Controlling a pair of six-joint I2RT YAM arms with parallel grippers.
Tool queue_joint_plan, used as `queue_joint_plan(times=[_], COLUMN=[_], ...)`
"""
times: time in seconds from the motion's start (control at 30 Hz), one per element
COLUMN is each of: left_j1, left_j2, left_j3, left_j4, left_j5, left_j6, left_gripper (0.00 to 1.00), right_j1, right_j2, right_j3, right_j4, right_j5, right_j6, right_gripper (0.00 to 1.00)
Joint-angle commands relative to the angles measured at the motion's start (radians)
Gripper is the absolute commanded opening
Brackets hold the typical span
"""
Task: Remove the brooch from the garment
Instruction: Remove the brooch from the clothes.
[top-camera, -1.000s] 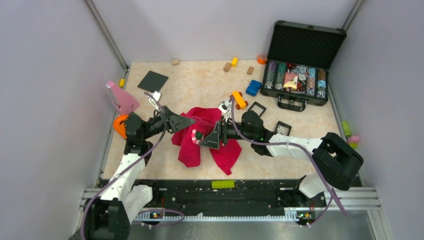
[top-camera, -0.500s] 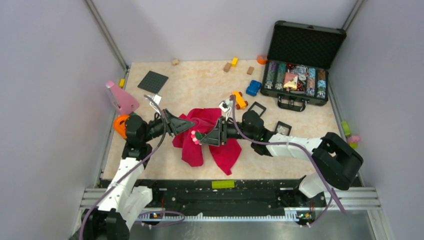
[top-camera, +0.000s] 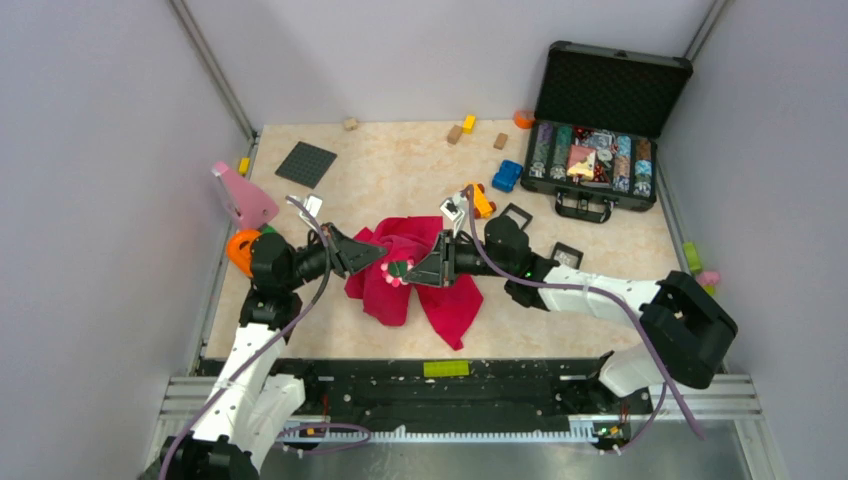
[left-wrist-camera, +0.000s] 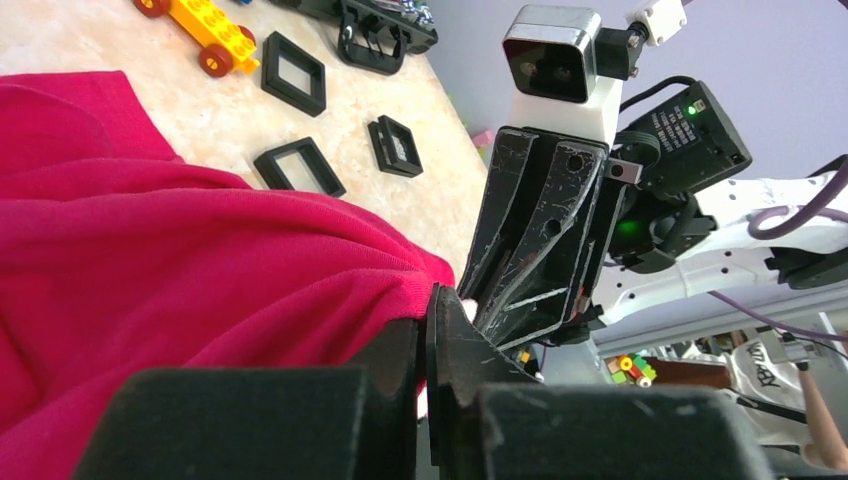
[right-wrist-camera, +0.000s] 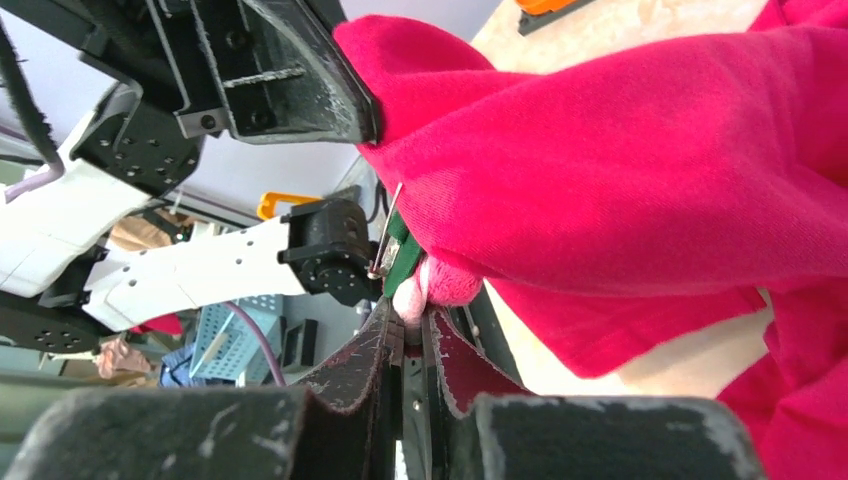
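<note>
While the left gripper (top-camera: 381, 256) clamps a fold of the crimson cloth garment (top-camera: 445, 300) as an anchor, the right gripper (top-camera: 409, 272) pinches the pink-and-white flower-shaped brooch (top-camera: 396, 270), its pin seemingly not yet free.

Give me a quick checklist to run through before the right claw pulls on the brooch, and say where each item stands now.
1. Left claw shut on the garment: ok.
2. Right claw shut on the brooch: ok, it pinches a petal.
3. Pin clear of the garment: cannot tell; the brooch sits against it.
4. Gap between the two claws: cannot tell; they are very close.
5. Yellow toy car off the right arm's line: ok, it lies on the arm's far side.
</note>
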Motion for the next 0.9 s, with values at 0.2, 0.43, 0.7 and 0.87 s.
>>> queue_joint_plan(times=[0.2,0.43,0.7,0.87], left_j1=[-0.006,-0.006,-0.01,-0.019], left_j2=[-0.047,-0.05,-0.102,-0.123], left_j3=[0.048,0.049,0.093,0.101], left_j4=[-0.036,-0.045,-0.214,-0.21], left_j5=[-0.022,0.001,-0.071,-0.087], left_j6=[0.058,0.06,0.174,0.19], left_gripper=[0.0,0.01,0.7,0.73], right_j1=[-0.054,-0.057,-0.107,-0.118], right_j2=[-0.154,-0.169,-0.116,-0.07], right_j3=[0.073,0.115,0.367,0.541], right_j4=[-0.302,-0.398,-0.81,-1.104], right_j5=[0.017,-0.013,-0.126,-0.155], right_j6=[-0.125,-0.155,-0.282,-0.44], right_gripper=[0.0,0.0,0.0,0.0])
